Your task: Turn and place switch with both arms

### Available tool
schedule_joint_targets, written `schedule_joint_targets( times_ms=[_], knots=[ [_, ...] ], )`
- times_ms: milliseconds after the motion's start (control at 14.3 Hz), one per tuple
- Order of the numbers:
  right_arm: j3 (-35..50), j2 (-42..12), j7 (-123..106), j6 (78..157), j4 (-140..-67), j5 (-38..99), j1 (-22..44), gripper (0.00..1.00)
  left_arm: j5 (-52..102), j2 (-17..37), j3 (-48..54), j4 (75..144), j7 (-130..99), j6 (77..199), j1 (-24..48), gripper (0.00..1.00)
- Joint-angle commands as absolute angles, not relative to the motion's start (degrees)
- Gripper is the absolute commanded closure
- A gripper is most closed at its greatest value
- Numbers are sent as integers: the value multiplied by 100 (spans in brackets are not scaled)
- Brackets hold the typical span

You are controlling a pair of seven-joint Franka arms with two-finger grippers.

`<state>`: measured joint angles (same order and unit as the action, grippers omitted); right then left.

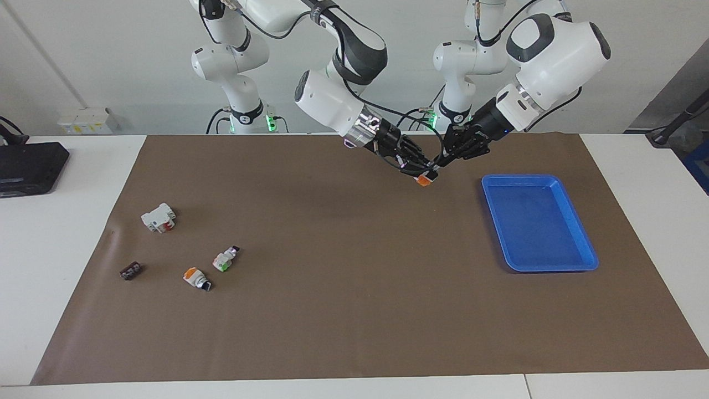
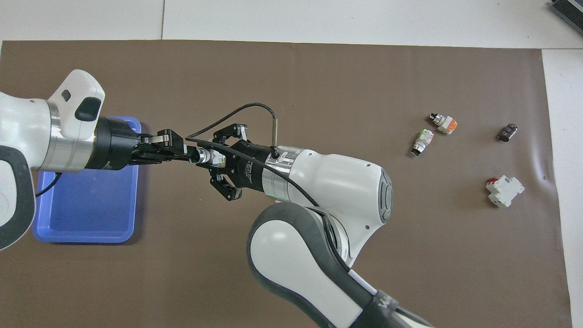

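Both arms meet over the brown mat (image 1: 354, 310), clamped on one switch beside the blue tray (image 1: 576, 260).

The right gripper (image 1: 424, 169) and the left gripper (image 1: 437, 165) are both closed on the switch (image 1: 424, 179) (orange cap pointing down), held in the air over the mat near the tray's end nearest the robots. Four small parts lie well apart toward the right arm's end.

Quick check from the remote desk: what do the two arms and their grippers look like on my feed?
Both arms are white with dark grey joint bands and silver wrist rings. The left arm and right arm end in black two-finger linkage grippers: left gripper, right gripper. Black cables loop along each wrist; green lights glow at the bases.
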<state>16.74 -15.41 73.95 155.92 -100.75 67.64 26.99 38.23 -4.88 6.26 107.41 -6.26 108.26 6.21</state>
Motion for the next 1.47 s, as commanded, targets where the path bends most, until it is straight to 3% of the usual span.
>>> schedule_joint_targets(
  times_ms=[0, 1401],
  knots=[
    [1705, -1661, 7304, 15812, -9888, 6776, 2707, 100, 3911, -765, 677, 11013, -1079, 10476, 809, 100],
    [1714, -1661, 7313, 15803, -9888, 6776, 2707, 100, 3911, -747, 756, 10969, -5764, 10801, 1002, 100]
  ],
)
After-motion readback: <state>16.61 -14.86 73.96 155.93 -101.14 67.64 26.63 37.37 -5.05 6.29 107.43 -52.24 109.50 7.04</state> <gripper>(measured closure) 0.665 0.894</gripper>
